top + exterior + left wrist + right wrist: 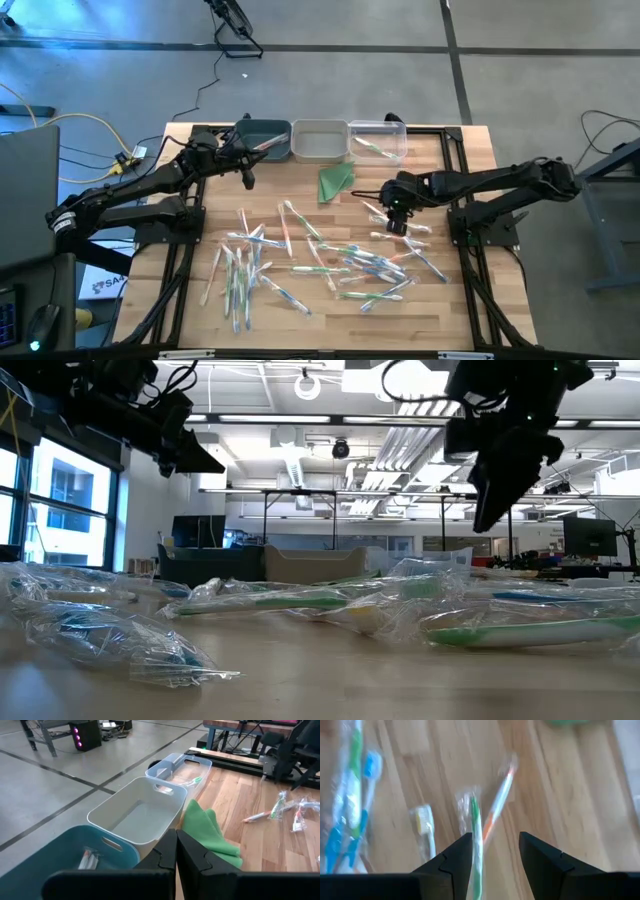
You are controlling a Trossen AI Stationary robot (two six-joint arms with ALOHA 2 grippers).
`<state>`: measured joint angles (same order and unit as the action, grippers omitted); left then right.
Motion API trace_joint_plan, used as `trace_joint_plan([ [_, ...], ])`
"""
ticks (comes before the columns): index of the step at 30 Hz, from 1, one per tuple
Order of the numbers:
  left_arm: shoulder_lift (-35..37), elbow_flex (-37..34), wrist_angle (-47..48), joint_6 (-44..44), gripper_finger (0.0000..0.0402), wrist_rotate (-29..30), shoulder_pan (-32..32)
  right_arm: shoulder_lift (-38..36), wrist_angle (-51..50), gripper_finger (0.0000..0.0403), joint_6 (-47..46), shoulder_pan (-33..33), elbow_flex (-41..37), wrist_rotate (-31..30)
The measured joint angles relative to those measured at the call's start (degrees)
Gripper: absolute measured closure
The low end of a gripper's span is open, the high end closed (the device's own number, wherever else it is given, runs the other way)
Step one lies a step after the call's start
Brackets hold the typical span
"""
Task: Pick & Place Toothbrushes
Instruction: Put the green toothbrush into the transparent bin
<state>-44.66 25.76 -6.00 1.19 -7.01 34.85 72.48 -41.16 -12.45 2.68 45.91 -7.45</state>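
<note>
right gripper (397,222) hangs spread over the toothbrushes (330,262), near the green cloth (336,181); left gripper (248,180), pressed together, beside the teal bin (262,139).

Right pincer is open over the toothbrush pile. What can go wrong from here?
1. The right pincer hangs open over a green toothbrush with an orange one right beside it; closing may catch both.
2. The toothbrushes sit in loose clear wrappers, so the fingers may pinch film only and slip.

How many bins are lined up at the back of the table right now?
3, in one row along the far edge: a teal bin on the left, a white bin in the middle, a clear bin on the right.
</note>
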Motion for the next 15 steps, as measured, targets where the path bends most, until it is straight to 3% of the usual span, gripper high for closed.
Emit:
trace_joint_plan([
  [15,0.00,0.00,0.11,0.00,0.0402,0.00,0.00,11.19,-5.88,0.0247,0.22,0.00,0.00,2.11],
])
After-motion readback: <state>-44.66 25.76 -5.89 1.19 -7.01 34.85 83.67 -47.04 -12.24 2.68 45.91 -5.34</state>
